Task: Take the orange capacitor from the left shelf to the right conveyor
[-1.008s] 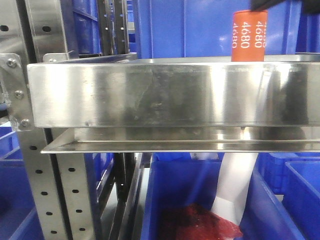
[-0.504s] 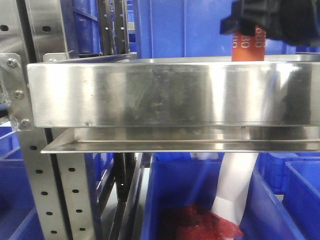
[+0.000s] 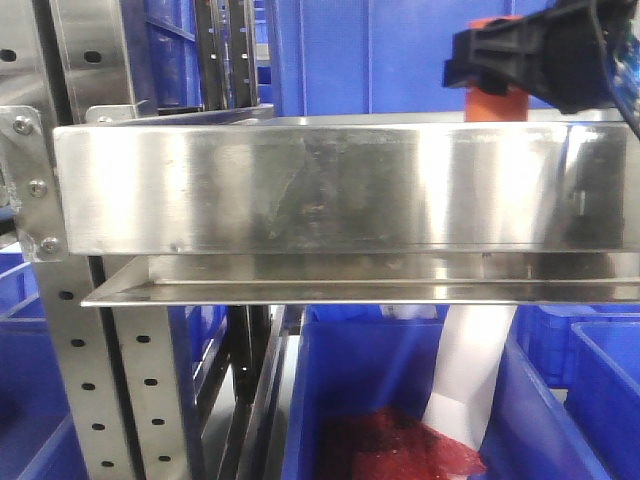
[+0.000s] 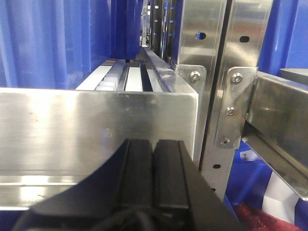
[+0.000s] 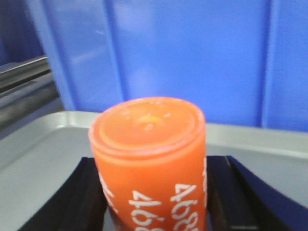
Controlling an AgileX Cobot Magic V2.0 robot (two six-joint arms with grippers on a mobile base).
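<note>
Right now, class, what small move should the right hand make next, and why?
Probably squeeze the right hand shut: its fingers flank the orange can, which stands upright on the shelf, and a firm grip isn't clear yet.

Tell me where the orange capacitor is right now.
Front view: upper right, the capacitor stands upright on the shelf behind its front lip, a blue bin behind it. Right wrist view shows it between the fingers of the right gripper.
</note>
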